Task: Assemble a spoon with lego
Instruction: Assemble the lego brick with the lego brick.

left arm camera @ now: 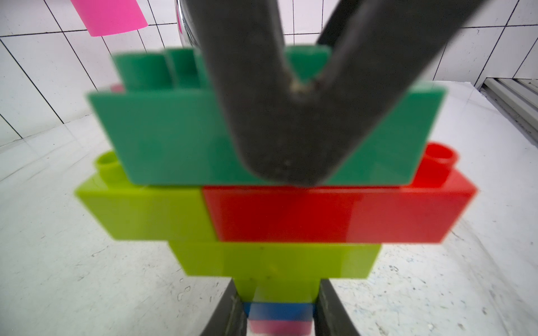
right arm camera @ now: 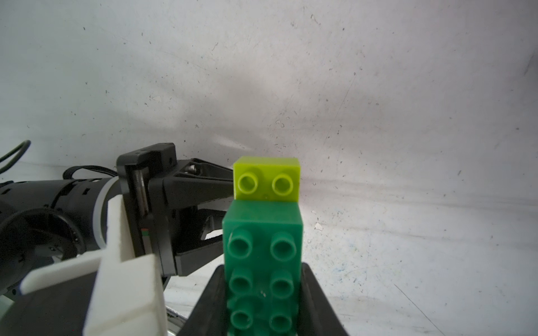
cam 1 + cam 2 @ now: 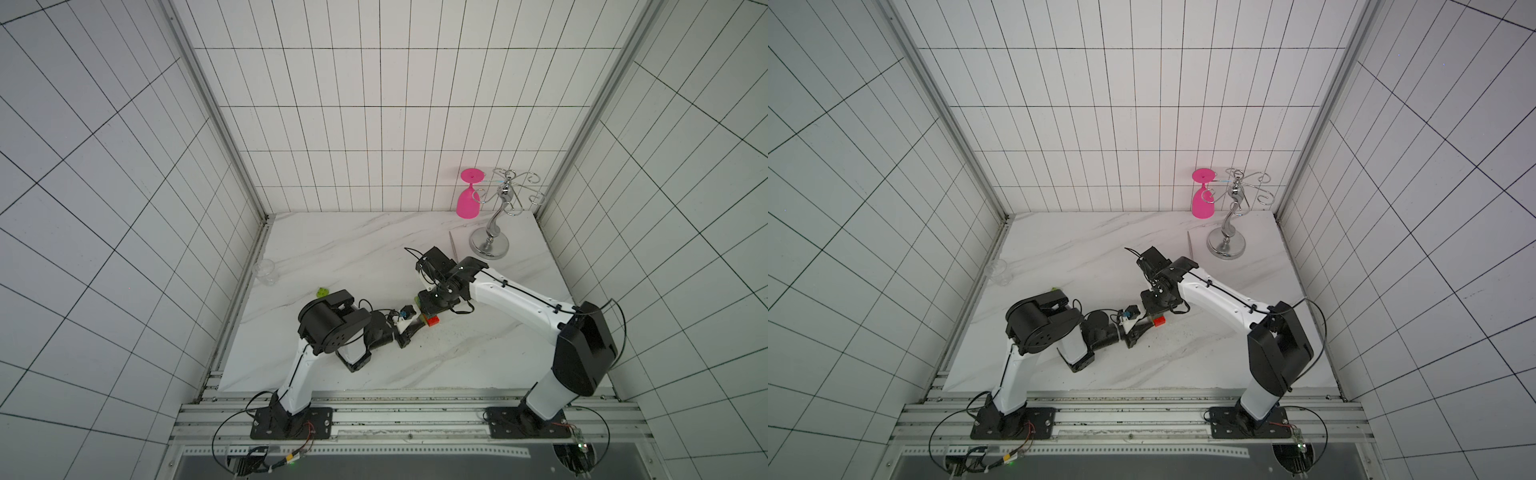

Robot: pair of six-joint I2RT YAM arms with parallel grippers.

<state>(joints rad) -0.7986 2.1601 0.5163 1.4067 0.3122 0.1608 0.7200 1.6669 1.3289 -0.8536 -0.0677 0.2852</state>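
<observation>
The spoon (image 1: 273, 259) is held between both grippers above the table. Its head is a dark-green brick (image 1: 163, 136) over a lime-green and a red brick (image 1: 320, 215), then lime-green rows. My left gripper (image 1: 278, 291) is shut on the narrow lime, blue and pink handle. My right gripper (image 2: 263, 285) is shut on the dark-green brick (image 2: 262, 247), with a lime-green brick (image 2: 266, 180) past it. In both top views the grippers meet mid-table, and only the red brick (image 3: 433, 321) (image 3: 1158, 321) shows clearly. A loose lime-green lego piece (image 3: 322, 292) lies behind the left arm.
A chrome glass rack (image 3: 490, 245) stands at the back right with a pink glass (image 3: 467, 199) hanging upside down from it. A thin metal fork (image 3: 453, 245) lies beside its base. A clear cup (image 3: 264, 272) sits at the table's left edge.
</observation>
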